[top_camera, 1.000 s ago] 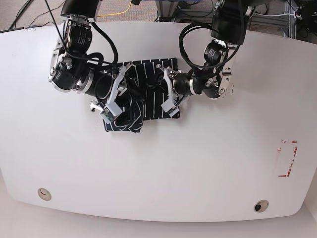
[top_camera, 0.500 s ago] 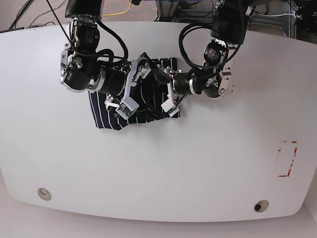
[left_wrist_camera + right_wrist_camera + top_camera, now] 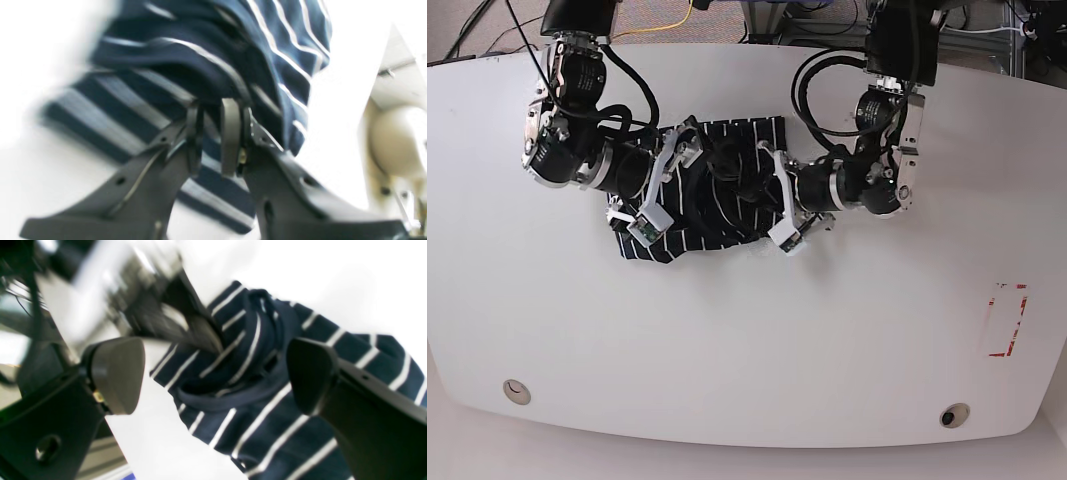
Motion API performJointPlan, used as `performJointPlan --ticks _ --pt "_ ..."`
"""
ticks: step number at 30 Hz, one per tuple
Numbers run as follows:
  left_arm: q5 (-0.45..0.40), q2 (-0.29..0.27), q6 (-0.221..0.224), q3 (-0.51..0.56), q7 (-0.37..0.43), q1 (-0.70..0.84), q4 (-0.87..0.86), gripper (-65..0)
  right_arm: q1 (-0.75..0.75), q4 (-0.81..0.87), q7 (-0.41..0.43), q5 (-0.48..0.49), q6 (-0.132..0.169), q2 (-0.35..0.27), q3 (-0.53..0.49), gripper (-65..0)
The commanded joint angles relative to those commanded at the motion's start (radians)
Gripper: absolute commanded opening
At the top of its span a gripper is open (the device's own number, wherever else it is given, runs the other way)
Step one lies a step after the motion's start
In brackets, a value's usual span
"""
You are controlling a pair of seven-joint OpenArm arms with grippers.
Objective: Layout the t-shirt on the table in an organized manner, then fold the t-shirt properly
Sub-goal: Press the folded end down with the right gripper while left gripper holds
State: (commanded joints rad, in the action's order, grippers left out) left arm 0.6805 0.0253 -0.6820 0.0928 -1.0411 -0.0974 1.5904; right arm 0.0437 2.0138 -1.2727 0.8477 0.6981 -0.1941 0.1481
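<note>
Left gripper: in its wrist view we see the two dark fingers drawn nearly together, a fold of the t-shirt pinched between them and rising above the tips. The base view gives us only the gripper at the shirt's 3 o'clock edge; the pinch itself does not resolve there.

Right gripper: its wrist view shows the fingers spread wide, nothing between them, the bunched t-shirt lying beyond the gap with a rolled collar-like band in the middle of the view. In the base view we place this gripper over the shirt's 9 o'clock side.

Only the base view gives us the whole layout: the t-shirt crumpled in a dark striped heap between both arms, on the table toward its 12 o'clock edge. We note a red outline mark at 3 o'clock, well apart, and two round holes along the 6 o'clock edge.
</note>
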Motion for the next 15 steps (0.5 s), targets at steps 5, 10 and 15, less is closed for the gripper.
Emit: performJointPlan --ticks 5,10,15 --pt "0.06 0.051 0.0 -0.092 0.006 0.015 -0.017 -56.2 0.005 -0.002 0.0 -0.009 0.0 -0.005 0.0 0.0" --pt "0.068 0.066 0.0 -0.095 0.023 0.031 -0.095 -56.2 0.005 -0.005 0.005 -0.012 0.0 -0.005 -0.002 0.0" --pt "0.068 0.06 0.0 -0.077 0.092 0.057 -0.15 -56.1 0.003 -0.018 0.061 -0.106 0.0 0.002 -0.009 0.0"
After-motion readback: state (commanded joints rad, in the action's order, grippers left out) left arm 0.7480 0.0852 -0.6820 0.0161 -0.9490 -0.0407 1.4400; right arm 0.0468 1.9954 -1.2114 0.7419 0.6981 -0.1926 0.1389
